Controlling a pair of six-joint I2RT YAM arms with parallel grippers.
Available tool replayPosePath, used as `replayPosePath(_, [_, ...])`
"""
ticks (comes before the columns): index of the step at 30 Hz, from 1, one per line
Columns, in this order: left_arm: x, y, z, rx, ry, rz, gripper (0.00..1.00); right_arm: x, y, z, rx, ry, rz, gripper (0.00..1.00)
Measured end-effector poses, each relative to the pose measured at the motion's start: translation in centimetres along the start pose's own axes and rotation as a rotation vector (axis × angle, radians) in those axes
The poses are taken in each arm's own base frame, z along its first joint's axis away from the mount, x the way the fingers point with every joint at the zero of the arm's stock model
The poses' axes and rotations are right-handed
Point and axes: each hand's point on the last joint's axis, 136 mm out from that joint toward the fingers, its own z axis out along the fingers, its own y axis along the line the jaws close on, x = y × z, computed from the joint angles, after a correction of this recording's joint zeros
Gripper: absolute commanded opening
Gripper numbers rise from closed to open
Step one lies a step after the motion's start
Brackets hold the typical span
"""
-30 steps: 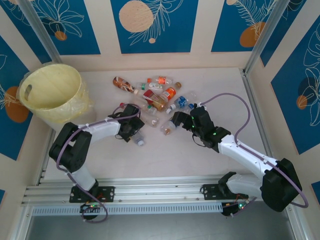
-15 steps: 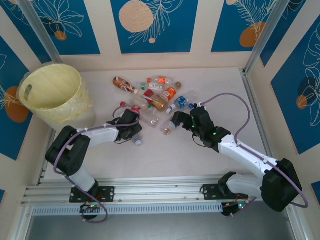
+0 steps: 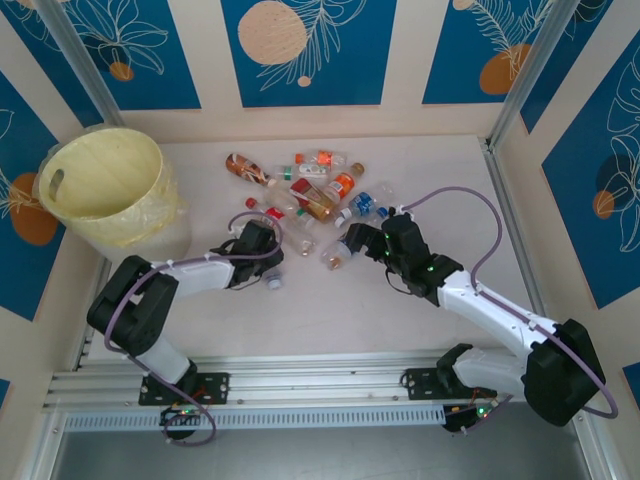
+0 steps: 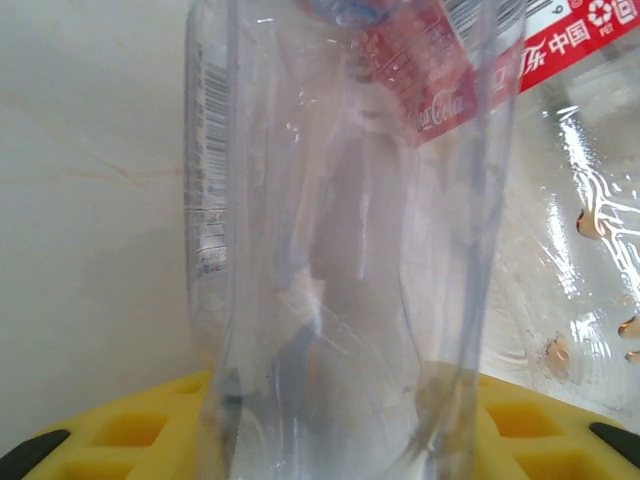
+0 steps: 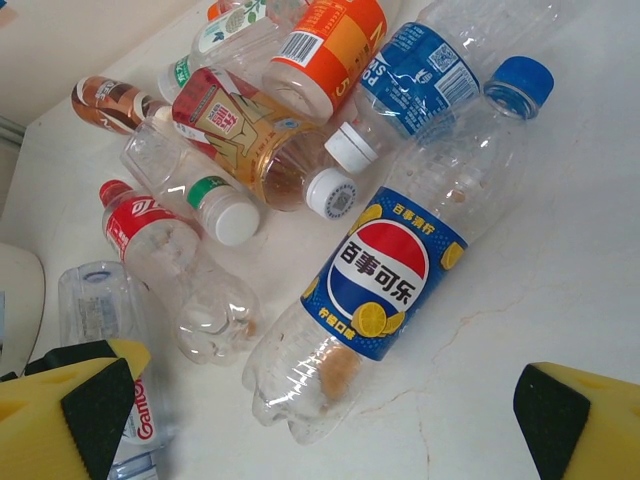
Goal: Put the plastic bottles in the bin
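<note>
A heap of plastic bottles [image 3: 312,188] lies mid-table, and the pale-yellow bin [image 3: 140,215] stands far left. My left gripper [image 3: 263,260] is down at the heap's near-left edge. In the left wrist view its yellow fingers [image 4: 120,430] are drawn in on either side of a clear bottle [image 4: 340,250] that covers their tips. My right gripper [image 3: 352,243] hangs open over a blue-labelled Pepsi bottle [image 5: 390,280], whose base lies between the wide-apart fingers [image 5: 85,400]. Red-capped [image 5: 170,250], orange-labelled [image 5: 325,40] and brown tea [image 5: 240,140] bottles lie beyond it.
A red-labelled cola bottle [image 4: 580,250] lies just right of the held one. An aluminium rail [image 3: 300,385] runs along the table's near edge and patterned walls close the other sides. Bare table lies between the bin and the heap.
My left gripper has closed on the clear bottle at the heap's near edge. The right arm and the other bottles have stayed put.
</note>
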Motion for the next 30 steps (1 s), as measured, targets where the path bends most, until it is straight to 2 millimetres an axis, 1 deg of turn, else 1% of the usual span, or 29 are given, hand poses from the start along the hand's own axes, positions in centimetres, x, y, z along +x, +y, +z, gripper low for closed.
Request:
replayPosePath(2, [-0.2,-0.3,-0.2,0.014,-0.006,0.019,0.3,0.0,0.0,-0.2,-0.012,-0.012,0.001,1.0])
replayPosePath(4, [-0.5,-0.6,-0.7,0.034,-0.021,0.032,0.31,-0.1,0.0,-0.3,-0.027,-0.023,-0.001,1.0])
replayPosePath(8, [-1.2,-1.1,-2.6,0.093,-0.076,0.054,0.31,-0.1,0.2,-0.7,-0.055,-0.044,0.0,0.99])
replayPosePath(12, [-2.6,-2.5,-4.3,0.154,-0.128,0.097,0.32,-0.6,0.8,-1.0,-0.09,-0.07,-0.006,1.0])
replayPosePath(18, [-4.3,-5.7,-7.8,0.298,-0.189,0.209,0.31,-1.2,2.4,-1.5,-0.179,-0.097,-0.037,0.99])
replayPosePath(22, [-5.3,-8.5,-10.3,0.406,-0.216,0.289,0.31,-1.1,3.9,-1.8,-0.264,-0.1,-0.077,1.0])
replayPosePath(24, [-5.7,-9.5,-11.5,0.45,-0.23,0.311,0.31,-1.1,4.7,-2.1,-0.309,-0.099,-0.098,1.0])
replayPosePath(26, [-6.0,-10.3,-12.7,0.492,-0.245,0.33,0.32,-1.1,5.6,-2.4,-0.353,-0.097,-0.12,0.99])
replayPosePath(30, [-6.0,-11.9,-14.5,0.579,-0.249,0.379,0.32,-0.7,6.9,-2.9,-0.427,-0.08,-0.162,0.99])
